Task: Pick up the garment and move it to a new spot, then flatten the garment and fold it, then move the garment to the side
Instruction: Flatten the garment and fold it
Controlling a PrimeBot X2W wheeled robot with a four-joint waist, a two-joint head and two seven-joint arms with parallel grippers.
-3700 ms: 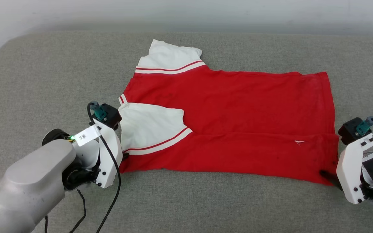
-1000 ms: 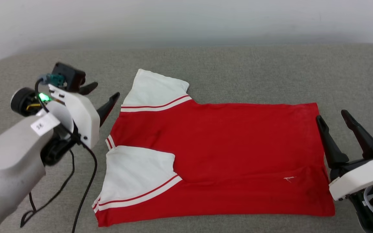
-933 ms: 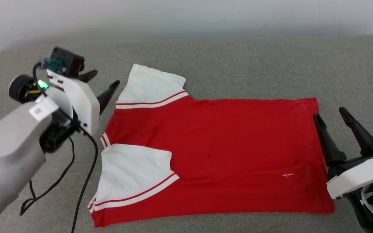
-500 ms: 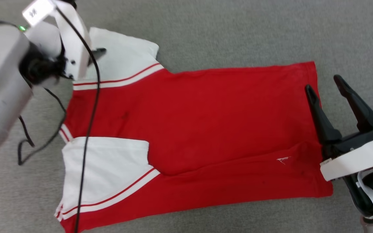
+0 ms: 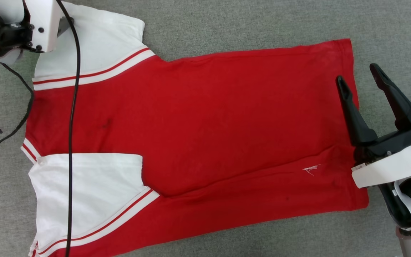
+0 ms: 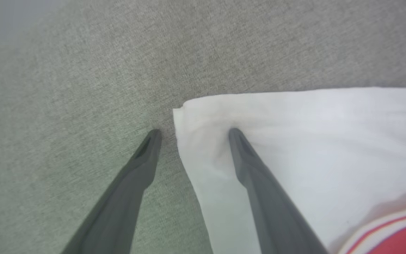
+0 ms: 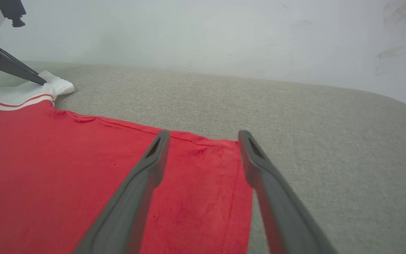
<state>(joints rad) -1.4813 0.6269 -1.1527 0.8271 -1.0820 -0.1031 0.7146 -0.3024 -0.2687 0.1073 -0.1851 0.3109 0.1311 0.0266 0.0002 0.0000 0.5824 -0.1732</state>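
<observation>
Gripping both far corners together looked wise: the garment [image 5: 205,135] lay flat on the surface [image 5: 227,21], the left gripper [image 6: 194,131] with fingers apart astride its sleeve corner, the right gripper [image 5: 357,72] with fingers apart over its hem corner.

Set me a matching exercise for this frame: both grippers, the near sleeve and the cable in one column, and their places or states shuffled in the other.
Column one
1. left gripper
2. right gripper
3. near white sleeve
4. black cable

Column two
A. folded in over the red body of the garment
B. open, one finger over the red hem, the other over the grey surface
C. open, astride a corner of the far white sleeve
D. passes in front of both sleeves in the head view

Pairs: 1-C, 2-B, 3-A, 4-D
</observation>
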